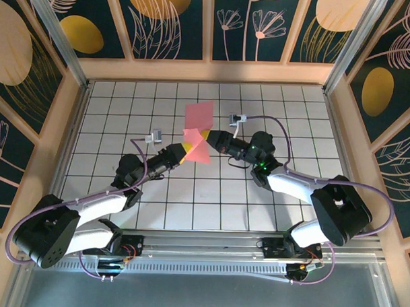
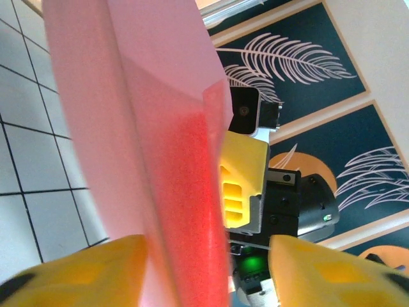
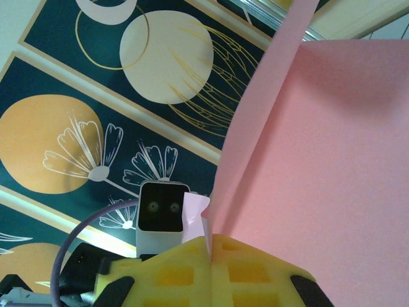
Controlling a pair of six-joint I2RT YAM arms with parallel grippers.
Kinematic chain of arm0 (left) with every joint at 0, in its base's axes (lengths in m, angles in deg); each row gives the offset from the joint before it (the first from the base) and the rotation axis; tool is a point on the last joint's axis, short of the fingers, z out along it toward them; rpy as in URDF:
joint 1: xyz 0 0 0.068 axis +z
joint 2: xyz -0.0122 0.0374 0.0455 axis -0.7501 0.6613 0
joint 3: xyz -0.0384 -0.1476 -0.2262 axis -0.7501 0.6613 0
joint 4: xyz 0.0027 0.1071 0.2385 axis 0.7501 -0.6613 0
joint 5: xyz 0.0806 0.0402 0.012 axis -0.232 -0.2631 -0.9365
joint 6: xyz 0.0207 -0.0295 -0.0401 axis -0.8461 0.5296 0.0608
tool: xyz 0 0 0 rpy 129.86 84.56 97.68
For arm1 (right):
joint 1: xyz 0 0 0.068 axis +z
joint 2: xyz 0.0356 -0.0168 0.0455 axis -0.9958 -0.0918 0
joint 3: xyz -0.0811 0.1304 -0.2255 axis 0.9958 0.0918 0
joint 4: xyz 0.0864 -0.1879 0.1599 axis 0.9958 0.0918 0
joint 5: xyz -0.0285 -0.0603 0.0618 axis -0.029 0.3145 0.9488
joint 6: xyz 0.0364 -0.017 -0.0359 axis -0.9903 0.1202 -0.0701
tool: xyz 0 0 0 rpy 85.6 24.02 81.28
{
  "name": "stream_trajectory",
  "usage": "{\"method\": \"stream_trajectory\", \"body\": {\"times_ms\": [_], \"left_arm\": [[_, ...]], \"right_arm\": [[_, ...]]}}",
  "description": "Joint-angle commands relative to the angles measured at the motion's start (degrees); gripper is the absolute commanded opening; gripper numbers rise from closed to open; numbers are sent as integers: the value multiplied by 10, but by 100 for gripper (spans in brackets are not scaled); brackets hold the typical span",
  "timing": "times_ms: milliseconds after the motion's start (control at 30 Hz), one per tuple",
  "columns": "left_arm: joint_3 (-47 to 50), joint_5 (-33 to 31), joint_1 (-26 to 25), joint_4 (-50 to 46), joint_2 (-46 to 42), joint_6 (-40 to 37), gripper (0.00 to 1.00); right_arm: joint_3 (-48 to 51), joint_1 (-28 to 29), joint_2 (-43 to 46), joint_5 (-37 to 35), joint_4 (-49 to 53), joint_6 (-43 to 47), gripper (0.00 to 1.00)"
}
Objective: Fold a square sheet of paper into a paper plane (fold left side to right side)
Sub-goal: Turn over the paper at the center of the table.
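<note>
The square sheet of paper (image 1: 199,121) is pink-red, creased and partly folded, and it is held up in the air over the middle of the table. My right gripper (image 1: 207,136) is shut on its right side; in the right wrist view the yellow fingers (image 3: 255,268) press together on the paper (image 3: 319,160). My left gripper (image 1: 186,151) reaches in from the left. In the left wrist view the paper (image 2: 160,160) hangs between the jaws of my left gripper (image 2: 208,259), close to the left finger (image 2: 96,268), with a gap to the right one. The jaws stand open.
The white tiled table (image 1: 210,201) is ringed by wooden rails and dark floral wall panels (image 1: 169,24). Both arms meet at mid-table. The right gripper's yellow finger (image 2: 241,185) sits just behind the paper in the left wrist view.
</note>
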Motion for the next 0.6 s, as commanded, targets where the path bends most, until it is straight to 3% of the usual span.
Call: {"method": "stream_trajectory", "body": {"times_ms": [0,333,467,567], "left_arm": [[-15,-13,-3,23,2,-7,42],[-15,-22,-3,-24,-10,-28,1],[-29,-20,-2,-103,-31,-68,0],[-71,-20,-3,-247,-52,-138,0]], "right_arm": [[-7,6,-2,7,-32,-1,3],[-2,5,22,-7,25,35,21],[-1,3,54,-33,102,82,33],[-15,0,89,-90,229,147,43]]}}
